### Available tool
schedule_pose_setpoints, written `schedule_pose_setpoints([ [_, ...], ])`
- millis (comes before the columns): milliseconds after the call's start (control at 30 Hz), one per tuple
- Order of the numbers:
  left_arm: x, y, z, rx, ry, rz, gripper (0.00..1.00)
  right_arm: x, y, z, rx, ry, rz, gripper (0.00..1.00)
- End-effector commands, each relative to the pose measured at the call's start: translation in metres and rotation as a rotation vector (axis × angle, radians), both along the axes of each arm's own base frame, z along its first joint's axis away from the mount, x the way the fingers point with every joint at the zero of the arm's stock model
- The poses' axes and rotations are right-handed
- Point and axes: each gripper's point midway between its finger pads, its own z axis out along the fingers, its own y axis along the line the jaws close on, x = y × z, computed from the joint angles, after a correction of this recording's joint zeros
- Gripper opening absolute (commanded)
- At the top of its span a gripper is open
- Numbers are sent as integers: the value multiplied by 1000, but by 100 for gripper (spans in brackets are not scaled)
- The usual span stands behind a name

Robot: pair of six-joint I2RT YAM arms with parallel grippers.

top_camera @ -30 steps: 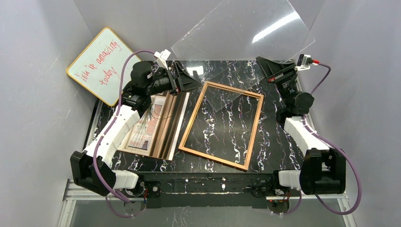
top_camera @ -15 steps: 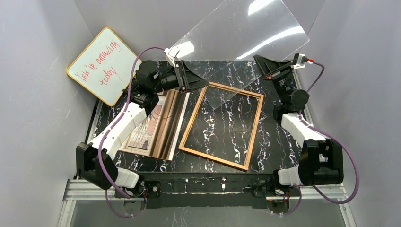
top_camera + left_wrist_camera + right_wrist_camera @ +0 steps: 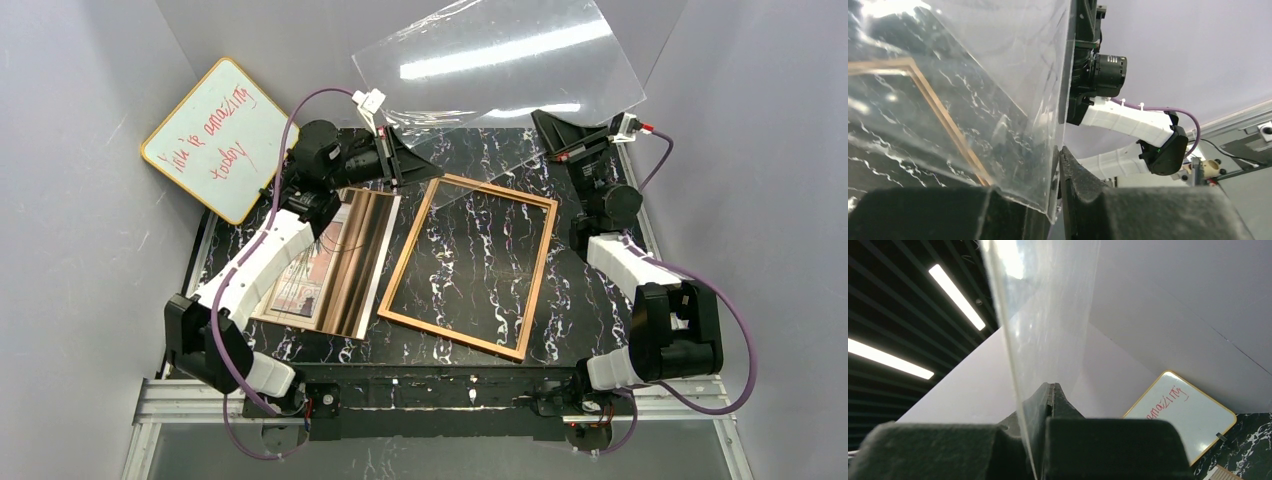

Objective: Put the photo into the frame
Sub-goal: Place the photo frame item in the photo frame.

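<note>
A large clear pane (image 3: 500, 60) hangs tilted above the back of the table, held by both arms. My left gripper (image 3: 432, 174) is shut on its lower left corner, and in the left wrist view the pane (image 3: 973, 75) sits pinched in that gripper (image 3: 1058, 150). My right gripper (image 3: 537, 115) grips its lower right edge, the pane (image 3: 1048, 300) running down between the closed gripper (image 3: 1050, 386). The orange-brown frame (image 3: 400, 265) lies flat and open mid-table. The photo (image 3: 350, 270) lies left of it, partly under my left arm.
A yellow-edged whiteboard (image 3: 215, 135) with red writing leans at the back left wall, also visible from the right wrist (image 3: 1183, 415). Grey walls close in on both sides. The black marble table (image 3: 590, 300) shows right of the frame.
My left gripper swung right and closed on the pane's corner. The pane has tipped up, its low corner still over the frame. The right arm shifted slightly left.
</note>
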Motion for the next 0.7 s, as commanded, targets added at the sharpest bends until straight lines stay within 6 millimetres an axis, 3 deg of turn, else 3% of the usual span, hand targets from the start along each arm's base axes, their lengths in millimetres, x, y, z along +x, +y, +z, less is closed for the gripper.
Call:
schedule_pose_setpoints([
  [0,7,8,31,2,-158,30,12,-28,14,11,-17,-83,87,19],
  [67,16,17,38,28,-219,57,10,-32,16,-4,-38,-46,110,32],
  [233,41,42,48,252,-479,105,5,-49,18,-67,-176,115,206,70],
  [333,45,53,54,421,-711,54,6,-73,37,-113,-397,189,364,84],
  [433,48,66,58,579,-920,1,5,-97,46,-151,-647,215,487,88],
  [533,45,78,52,698,-1060,-73,4,-110,44,-155,-838,131,516,90],
  [667,27,89,31,806,-1151,-188,4,-99,37,-128,-1015,-8,399,92],
])
